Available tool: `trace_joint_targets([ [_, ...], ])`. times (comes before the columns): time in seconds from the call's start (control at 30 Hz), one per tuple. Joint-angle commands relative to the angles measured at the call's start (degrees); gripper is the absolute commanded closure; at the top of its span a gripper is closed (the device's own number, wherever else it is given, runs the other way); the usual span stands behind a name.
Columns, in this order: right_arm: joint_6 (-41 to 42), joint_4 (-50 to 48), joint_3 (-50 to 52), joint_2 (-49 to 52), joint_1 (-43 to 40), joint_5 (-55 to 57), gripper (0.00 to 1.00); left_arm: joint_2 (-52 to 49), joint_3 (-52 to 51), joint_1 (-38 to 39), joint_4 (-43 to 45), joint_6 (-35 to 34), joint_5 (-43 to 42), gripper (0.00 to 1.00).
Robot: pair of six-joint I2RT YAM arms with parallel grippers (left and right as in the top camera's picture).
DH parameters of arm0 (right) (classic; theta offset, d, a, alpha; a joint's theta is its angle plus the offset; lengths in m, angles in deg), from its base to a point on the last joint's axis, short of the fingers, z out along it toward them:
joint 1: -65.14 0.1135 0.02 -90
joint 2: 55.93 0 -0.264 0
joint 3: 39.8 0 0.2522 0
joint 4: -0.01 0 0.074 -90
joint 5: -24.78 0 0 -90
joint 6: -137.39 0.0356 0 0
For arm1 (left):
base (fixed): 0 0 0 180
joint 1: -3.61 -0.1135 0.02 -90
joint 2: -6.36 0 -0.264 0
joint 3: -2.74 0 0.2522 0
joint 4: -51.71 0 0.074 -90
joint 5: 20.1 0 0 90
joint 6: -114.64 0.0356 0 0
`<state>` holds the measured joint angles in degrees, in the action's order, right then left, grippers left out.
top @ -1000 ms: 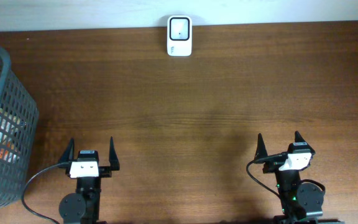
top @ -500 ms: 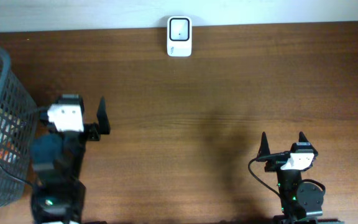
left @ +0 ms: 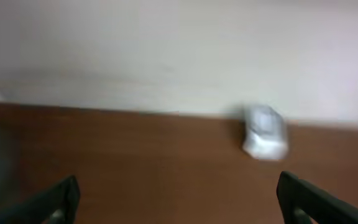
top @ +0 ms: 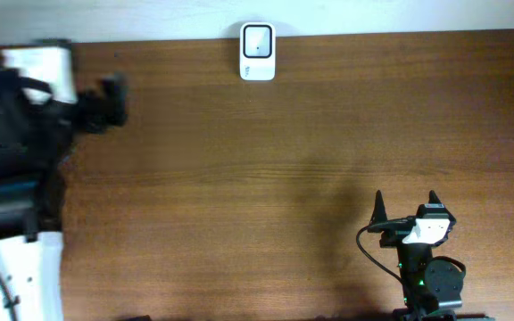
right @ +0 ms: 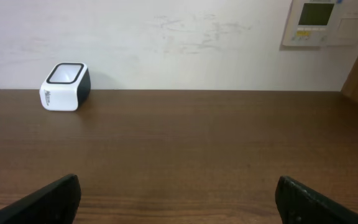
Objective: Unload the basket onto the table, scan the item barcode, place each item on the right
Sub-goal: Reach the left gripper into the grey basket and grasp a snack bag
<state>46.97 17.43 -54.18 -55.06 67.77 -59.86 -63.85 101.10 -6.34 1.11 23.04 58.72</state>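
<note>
The white barcode scanner [top: 258, 52] stands at the table's back edge, against the wall; it also shows blurred in the left wrist view [left: 265, 132] and sharp in the right wrist view [right: 65, 86]. The item is hidden in every view. My left arm [top: 16, 160] is raised high over the table's left side, one dark finger [top: 112, 100] showing. Its gripper [left: 179, 199] is open and empty, pointing at the back wall. My right gripper [top: 404, 203] stands open and empty at the front right, and so too in its own view [right: 178, 199].
The wooden table [top: 284, 152] spans the view. The raised left arm covers the far left of the table. A wall control panel [right: 325, 22] hangs behind the table on the right.
The left arm has lifted from the front left and swung up and back toward the far left, now covering the grey basket. The right arm has hardly moved.
</note>
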Motion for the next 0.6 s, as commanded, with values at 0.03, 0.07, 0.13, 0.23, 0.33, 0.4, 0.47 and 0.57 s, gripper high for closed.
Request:
trace_joint_targets([
  [0.03,-0.2,0.4,0.3,-0.2,0.3,0.9,0.01,-2.2,9.2,-20.4,-4.0,-14.4,13.7,0.01],
  [0.07,-0.2,0.4,0.3,-0.2,0.3,0.9,0.01,-3.5,9.2,-24.3,-5.9,-17.6,18.7,0.0],
  [0.13,-0.2,0.4,0.3,-0.2,0.3,0.9,0.01,-9.8,9.2,-32.4,-12.4,-20.2,22.1,0.07],
  [0.23,-0.2,0.4,0.3,-0.2,0.3,0.9,0.01,-22.5,9.8,-37.3,-13.8,-15.8,14.2,0.04],
  [0.33,-0.2,0.4,0.3,-0.2,0.3,0.9,0.01,-33.7,24.4,-37.5,-24.3,-13.0,10.2,0.04],
  [0.4,-0.2,0.4,0.3,-0.2,0.3,0.9,0.01,-41.0,38.6,-37.5,-33.7,-10.8,10.1,0.03],
  [0.47,-0.2,0.4,0.3,-0.2,0.3,0.9,0.01,-44.2,41.2,-37.5,-35.8,-10.7,10.1,0.02],
  [0.57,-0.2,0.4,0.3,-0.2,0.3,0.9,0.01,-52.3,41.2,-37.4,-38.3,-10.7,10.1,0.09],
])
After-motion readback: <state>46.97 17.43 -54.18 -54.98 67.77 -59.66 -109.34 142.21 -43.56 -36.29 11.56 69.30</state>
